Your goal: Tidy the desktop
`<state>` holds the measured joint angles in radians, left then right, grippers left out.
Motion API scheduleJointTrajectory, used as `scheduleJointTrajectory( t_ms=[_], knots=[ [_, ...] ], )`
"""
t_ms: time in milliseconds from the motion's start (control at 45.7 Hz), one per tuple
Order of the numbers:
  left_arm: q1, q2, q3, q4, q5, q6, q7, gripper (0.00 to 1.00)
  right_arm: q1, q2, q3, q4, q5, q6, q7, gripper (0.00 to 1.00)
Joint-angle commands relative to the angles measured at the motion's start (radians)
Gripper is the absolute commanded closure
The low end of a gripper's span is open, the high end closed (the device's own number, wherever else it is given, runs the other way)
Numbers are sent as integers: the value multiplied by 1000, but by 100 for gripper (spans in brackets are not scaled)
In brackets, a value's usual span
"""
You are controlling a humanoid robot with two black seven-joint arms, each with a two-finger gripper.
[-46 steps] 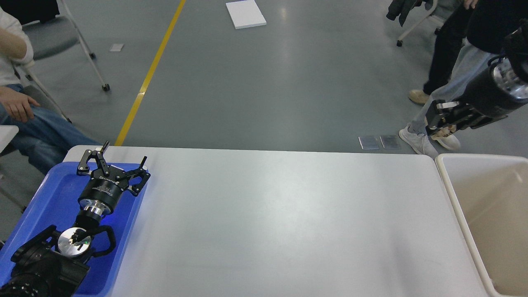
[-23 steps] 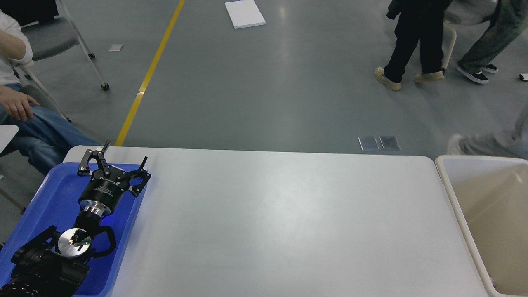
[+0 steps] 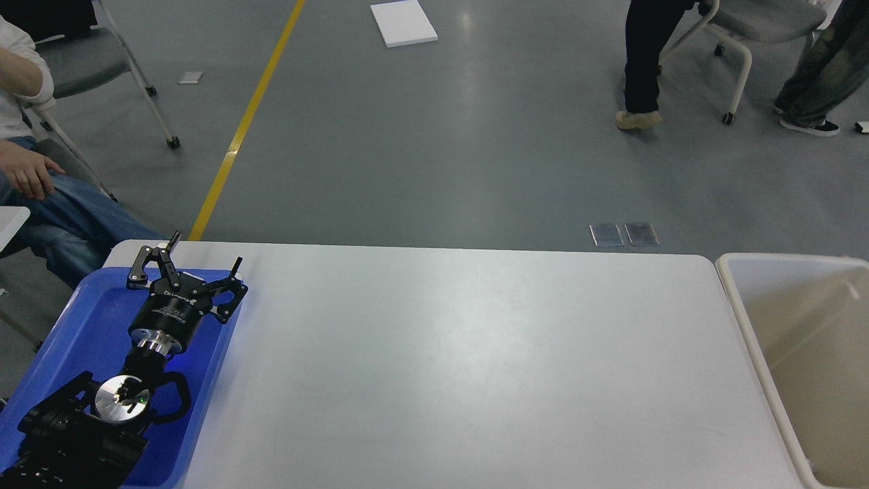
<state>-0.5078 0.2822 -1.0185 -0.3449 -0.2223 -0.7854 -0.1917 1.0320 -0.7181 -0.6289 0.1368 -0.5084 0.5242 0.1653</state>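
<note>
The desktop (image 3: 468,360) is a wide white-grey tabletop with rounded corners, bare across its middle. My left gripper (image 3: 204,255) is open and empty. It hovers over the far end of the blue plastic tray (image 3: 81,326) at the desktop's left edge, fingers pointing away from me. My right gripper is out of view.
A beige-white deep bin (image 3: 808,353) stands against the desktop's right edge. A seated person (image 3: 41,197) is at the far left beside the tray. People and chairs (image 3: 733,41) are on the grey floor beyond the desk. A white board (image 3: 403,22) lies on the floor.
My right arm, seen above the bin one second ago, has left the view. The people at the back right have walked further away. My left gripper has not moved.
</note>
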Motion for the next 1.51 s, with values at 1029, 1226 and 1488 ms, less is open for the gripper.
scheduleJointTrajectory(
  t_ms=[1029, 1226, 1488],
  knots=[
    [0, 0, 0, 0, 0, 0, 0, 0, -259, 246, 192, -112, 30, -372, -1, 0],
    [0, 0, 0, 0, 0, 0, 0, 0, -148, 169, 339, -43, 30, -383, 0, 0],
    [0, 0, 0, 0, 0, 0, 0, 0, -27, 164, 874, 7, 34, -372, 3, 0]
  ],
)
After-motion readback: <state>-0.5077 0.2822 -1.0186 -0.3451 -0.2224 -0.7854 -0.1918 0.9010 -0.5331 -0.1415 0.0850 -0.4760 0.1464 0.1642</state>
